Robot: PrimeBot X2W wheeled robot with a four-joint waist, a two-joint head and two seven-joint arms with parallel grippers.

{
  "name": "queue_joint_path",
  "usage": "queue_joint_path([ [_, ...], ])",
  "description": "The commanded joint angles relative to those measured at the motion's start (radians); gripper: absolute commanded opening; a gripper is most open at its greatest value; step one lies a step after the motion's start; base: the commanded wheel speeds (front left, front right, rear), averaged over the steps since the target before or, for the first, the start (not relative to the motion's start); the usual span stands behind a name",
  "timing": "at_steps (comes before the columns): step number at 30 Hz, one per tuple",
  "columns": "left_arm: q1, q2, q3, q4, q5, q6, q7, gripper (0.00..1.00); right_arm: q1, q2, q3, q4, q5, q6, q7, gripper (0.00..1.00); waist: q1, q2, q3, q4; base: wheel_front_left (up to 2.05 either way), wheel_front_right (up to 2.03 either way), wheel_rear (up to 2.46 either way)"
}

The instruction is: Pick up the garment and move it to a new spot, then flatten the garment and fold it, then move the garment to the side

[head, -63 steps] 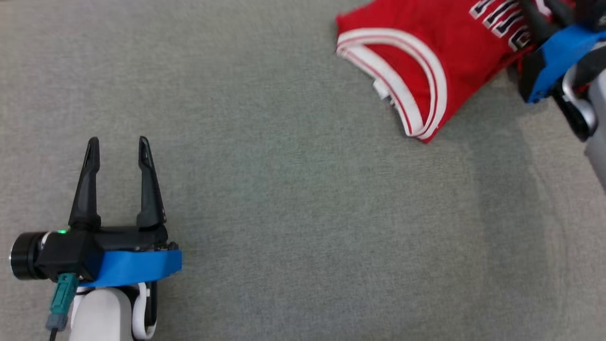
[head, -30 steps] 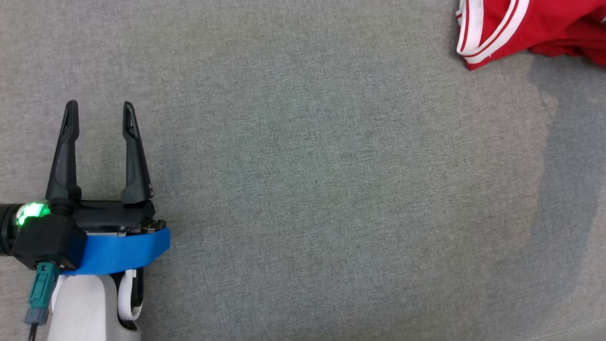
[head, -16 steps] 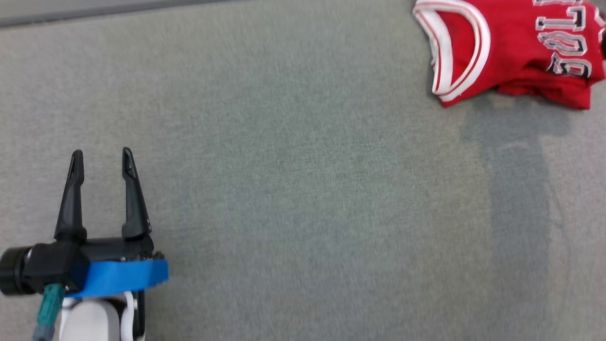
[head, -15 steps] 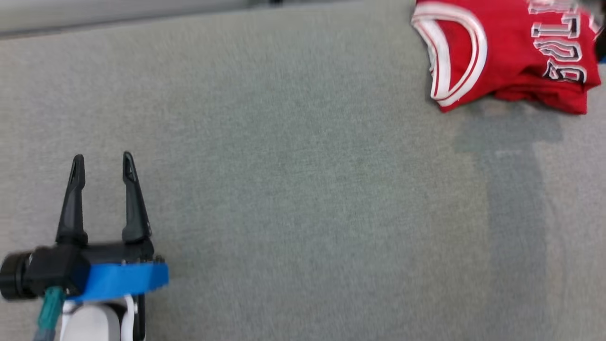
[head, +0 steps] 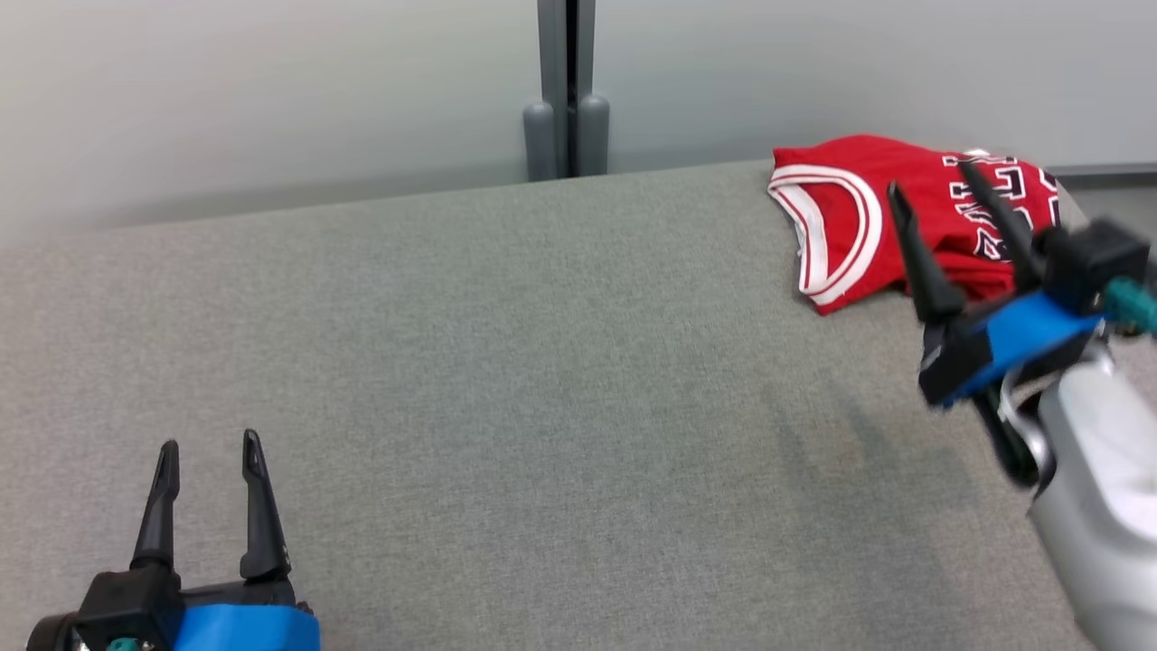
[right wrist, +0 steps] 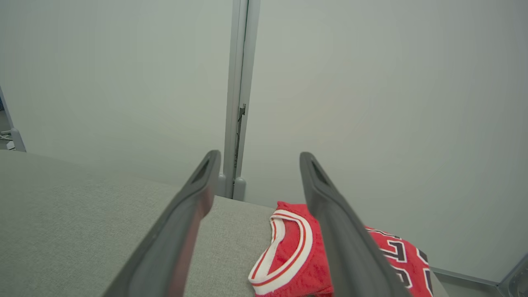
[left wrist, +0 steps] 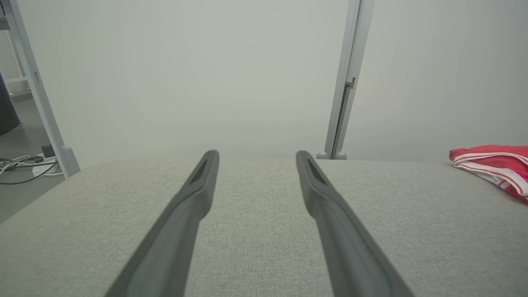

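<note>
Your left gripper point(head: 210, 440) has two long black fingers point(head: 263, 524) that get thin at the tips. Right behind them sits a black block point(head: 126, 592), and behind that a bright blue band point(head: 249, 630). Your right gripper point(head: 930, 177) looks the same, with black fingers and a second blue band point(head: 1030, 330). A black box point(head: 1089, 258) on its side has a teal plug point(head: 1130, 306). Behind that band comes a fat, pale grey arm point(head: 1098, 506). Up close, each finger has a long little slot point(left wrist: 199, 170) near its tip.

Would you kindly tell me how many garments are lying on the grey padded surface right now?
1: a red jersey at the far right corner of the surface, just beyond the open right gripper, which covers part of it.
</note>
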Motion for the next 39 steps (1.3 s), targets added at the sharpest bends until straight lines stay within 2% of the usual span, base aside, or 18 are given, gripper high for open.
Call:
queue_joint_path([
  [1, 0.012, -0.001, 0.003, 0.006, -0.001, 0.001, -0.002, 1.00, 0.054, 0.015, -0.016, -0.014, -0.004, 0.000, -0.002, 1.00, 0.0003, 0.0004, -0.017, -0.001, 0.00, 0.00, 0.00],
  [10, 0.046, -0.005, -0.009, 0.048, -0.009, 0.002, -0.002, 1.00, 0.366, 0.105, -0.133, -0.138, -0.039, 0.000, -0.002, 1.00, 0.0003, 0.0004, -0.084, 0.036, 0.00, 0.00, 0.00],
  [17, 0.035, -0.006, -0.016, 0.092, -0.006, -0.010, -0.002, 1.00, 0.530, 0.189, -0.217, -0.226, -0.088, 0.000, -0.002, 1.00, 0.0003, 0.0004, -0.113, 0.060, 0.00, 0.00, 0.00],
  [27, 0.011, -0.006, -0.015, 0.141, 0.003, -0.023, -0.002, 1.00, 0.630, 0.283, -0.280, -0.284, -0.153, 0.000, 0.000, 1.00, 0.0003, 0.0004, -0.143, 0.095, 0.00, 0.00, 0.00],
  [39, -0.005, -0.003, -0.017, 0.171, 0.011, -0.032, -0.002, 1.00, 0.665, 0.306, -0.291, -0.290, -0.169, 0.000, 0.022, 1.00, 0.0003, 0.0004, -0.157, 0.103, 0.00, 0.00, 0.00],
])
